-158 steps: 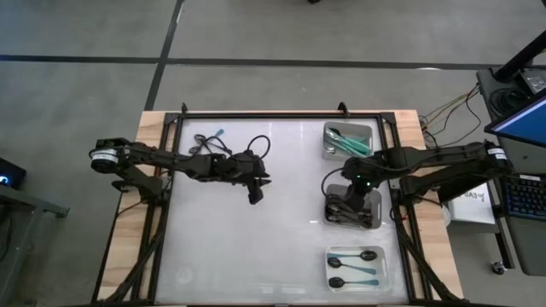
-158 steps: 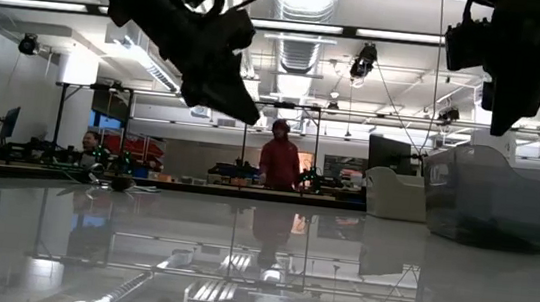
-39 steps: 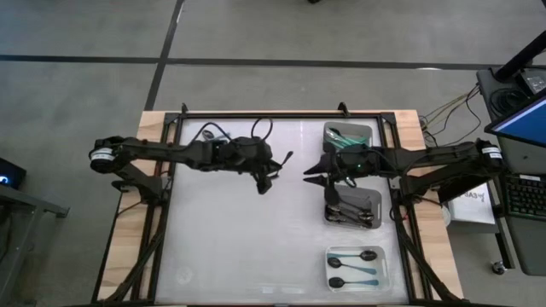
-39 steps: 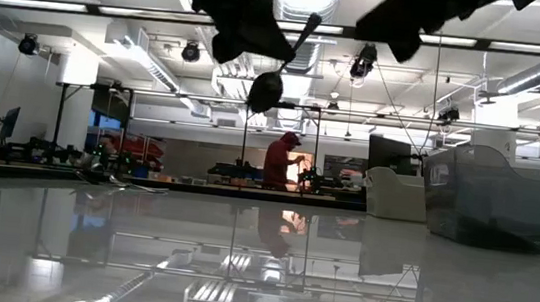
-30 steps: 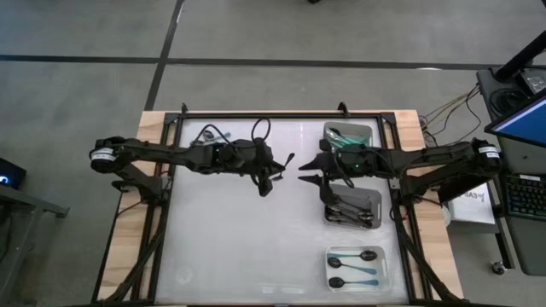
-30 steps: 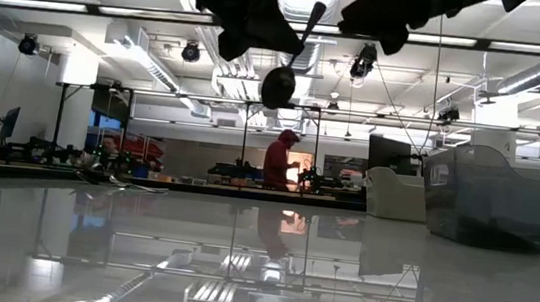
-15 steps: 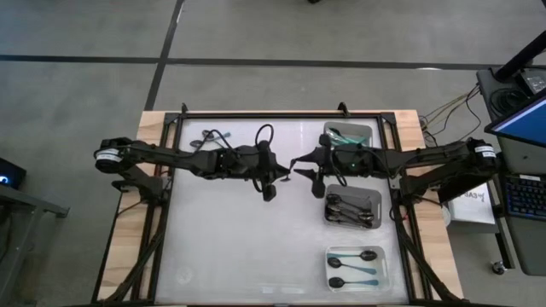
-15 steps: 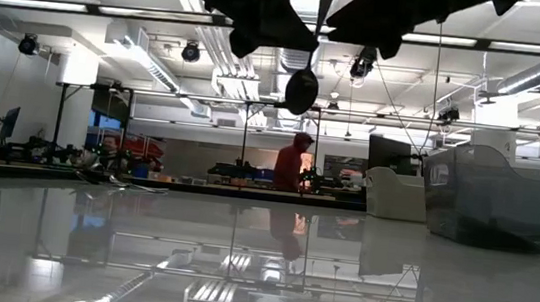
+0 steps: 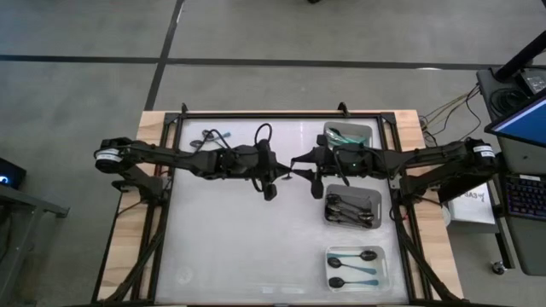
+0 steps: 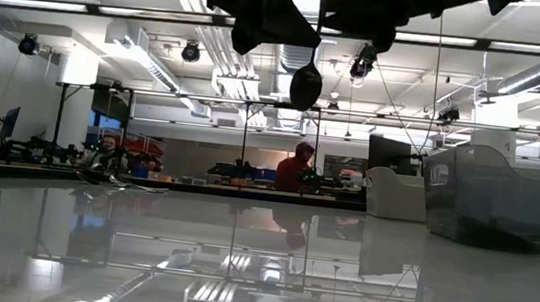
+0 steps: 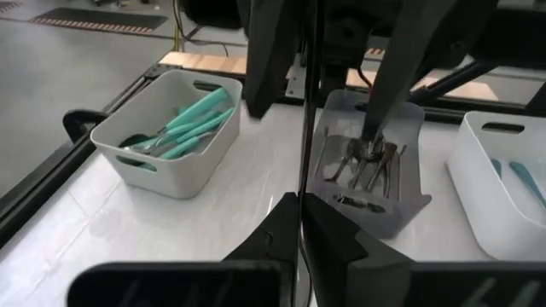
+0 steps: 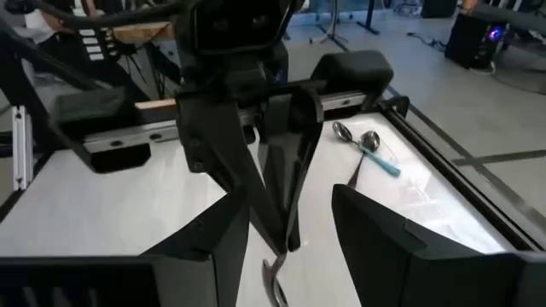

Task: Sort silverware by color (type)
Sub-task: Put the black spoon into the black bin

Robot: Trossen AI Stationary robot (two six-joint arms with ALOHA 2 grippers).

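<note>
- The left gripper is clamped on a black spoon, held high above the middle of the desk, bowl hanging down.
- The right gripper meets it there with fingers spread, one on each side of the spoon's handle.
- Along the desk's right edge stand three trays: teal-handled spoons in the back one, metal spoons in the middle one, black-bowled spoons in the front one.
- More spoons lie loose at the back left corner.

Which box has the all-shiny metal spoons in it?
The middle tray on the right side: its metal spoons have no teal, unlike those in the far tray and near tray.
</note>
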